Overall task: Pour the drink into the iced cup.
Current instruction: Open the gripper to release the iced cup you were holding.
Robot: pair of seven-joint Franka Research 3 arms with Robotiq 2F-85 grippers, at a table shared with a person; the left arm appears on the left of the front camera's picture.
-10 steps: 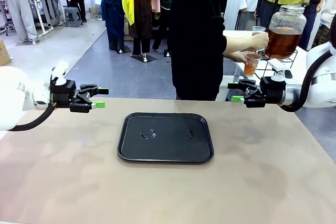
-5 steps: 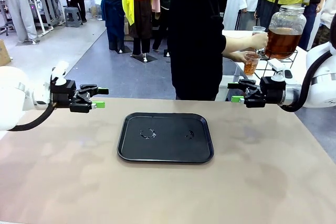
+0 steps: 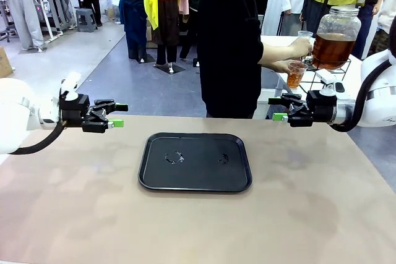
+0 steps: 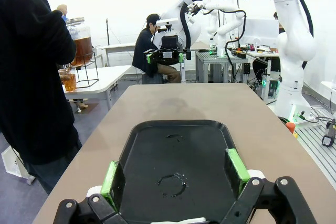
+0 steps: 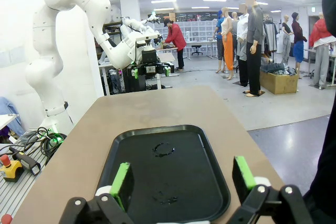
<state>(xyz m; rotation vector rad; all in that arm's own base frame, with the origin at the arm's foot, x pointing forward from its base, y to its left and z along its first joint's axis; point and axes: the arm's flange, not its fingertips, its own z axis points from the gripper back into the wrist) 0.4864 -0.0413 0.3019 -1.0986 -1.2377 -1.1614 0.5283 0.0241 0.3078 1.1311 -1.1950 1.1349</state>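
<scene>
Drink (image 3: 296, 79) fills a thin, slippery cup in the person's hand (image 3: 283, 66); grip mid-wall, gently. My fingers (image 3: 115, 115) (image 3: 278, 109) stand wide, empty.

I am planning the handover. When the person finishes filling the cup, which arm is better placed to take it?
Probably the right arm. Its open right pincer waits just below the cup that the person's hand holds at the dispenser jar. The left pincer is across the tray.

Amber-brown drink (image 3: 332, 51), black tray (image 3: 195, 162), tan table (image 3: 93, 208), green-padded black gripper (image 3: 117, 115)
</scene>
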